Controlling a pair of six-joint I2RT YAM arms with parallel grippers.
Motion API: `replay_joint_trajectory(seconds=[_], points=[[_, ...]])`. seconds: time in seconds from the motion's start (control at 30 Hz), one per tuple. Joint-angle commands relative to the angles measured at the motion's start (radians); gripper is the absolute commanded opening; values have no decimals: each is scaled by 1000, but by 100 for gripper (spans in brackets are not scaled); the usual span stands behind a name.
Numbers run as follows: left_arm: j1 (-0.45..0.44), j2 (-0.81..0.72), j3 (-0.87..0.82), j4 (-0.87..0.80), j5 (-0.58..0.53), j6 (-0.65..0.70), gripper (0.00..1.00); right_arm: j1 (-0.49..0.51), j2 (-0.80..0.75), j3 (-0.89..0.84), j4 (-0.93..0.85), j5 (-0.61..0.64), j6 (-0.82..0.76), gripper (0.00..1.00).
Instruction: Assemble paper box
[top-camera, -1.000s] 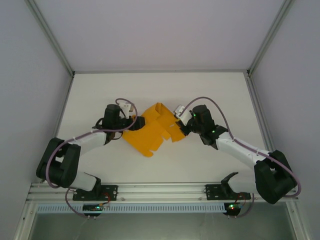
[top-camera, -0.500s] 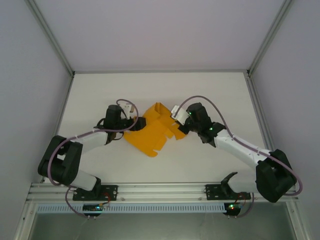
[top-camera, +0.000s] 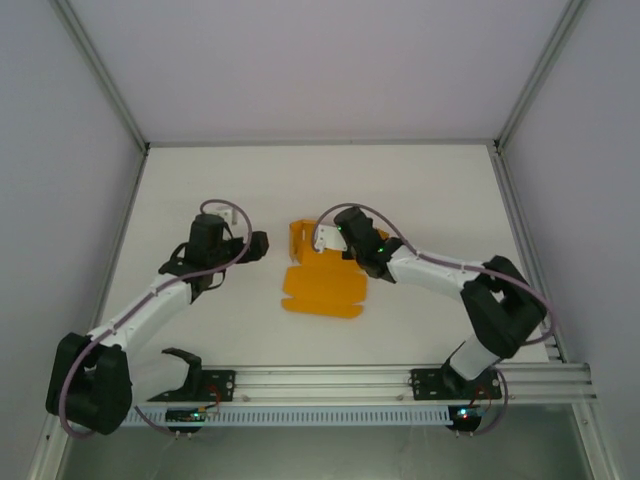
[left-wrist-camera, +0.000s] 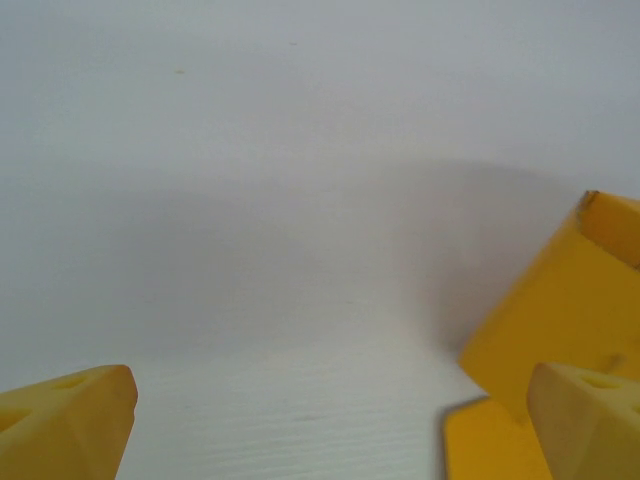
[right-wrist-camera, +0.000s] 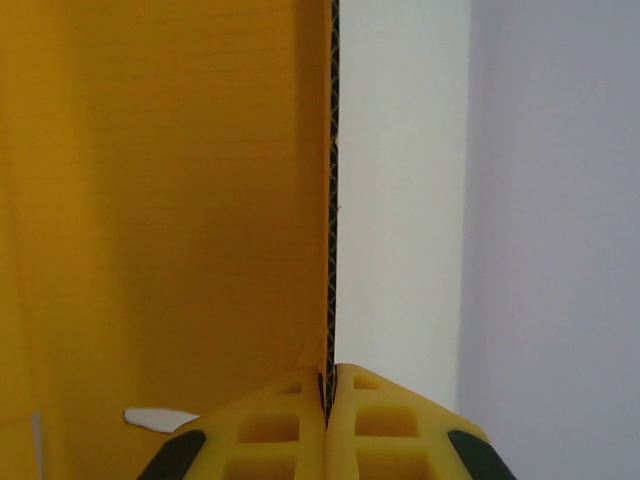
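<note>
The box (top-camera: 325, 285) is lying half-folded about the middle of the bench (top-camera: 200, 190). Its broad panel is resting flat on the surface, with the notched edge pointing toward the arm bases. A smaller panel on the box's far side is standing upright.

The right hand (top-camera: 325, 240) is sitting at the middle of the box's far side, pressed together and pinching that upright panel. In its wrist view the two yellow fingers (right-wrist-camera: 290, 430) are meeting on the thin cut edge of the card. The corrugated core is running straight up from between them. The box's orange face (right-wrist-camera: 150, 200) is spreading to the left of that edge, and a strip of white bench (right-wrist-camera: 400, 180) is showing to the right of it.

The left hand (top-camera: 258, 243) is hanging just left of the box, apart from it. Its fingers are spread wide and gripping nothing. In its wrist view the fingertips (left-wrist-camera: 65, 425) are sitting in the lower corners with bare bench (left-wrist-camera: 300, 250) lying between them. The box's raised panel (left-wrist-camera: 570, 310) is rising just beyond the right-side fingertip.

Farther out from the box, both white-and-black arms are reaching in from a metal rail (top-camera: 320, 380) at the near edge. Pale grey walls (top-camera: 330, 60) are standing around the bench on the box's far, left and right sides.
</note>
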Motion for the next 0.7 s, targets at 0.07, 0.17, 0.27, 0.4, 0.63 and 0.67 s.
replay_joint_trajectory(seconds=[0.07,0.17,0.27,0.4,0.63,0.67], points=[[58,59,39,21,-4,-19,100,7,35,-50,408,19,-291,0],[63,108,57,96,44,13,100,2,59,-77,511,-33,-357,0],[64,155,72,166,98,47,99,0,91,-104,610,-66,-358,0],[63,227,75,277,200,123,100,-17,153,-155,829,-112,-403,0],[13,351,54,462,245,205,77,-45,210,-210,932,-123,-379,0],[5,365,53,477,246,212,75,-45,211,-223,945,-126,-378,0]])
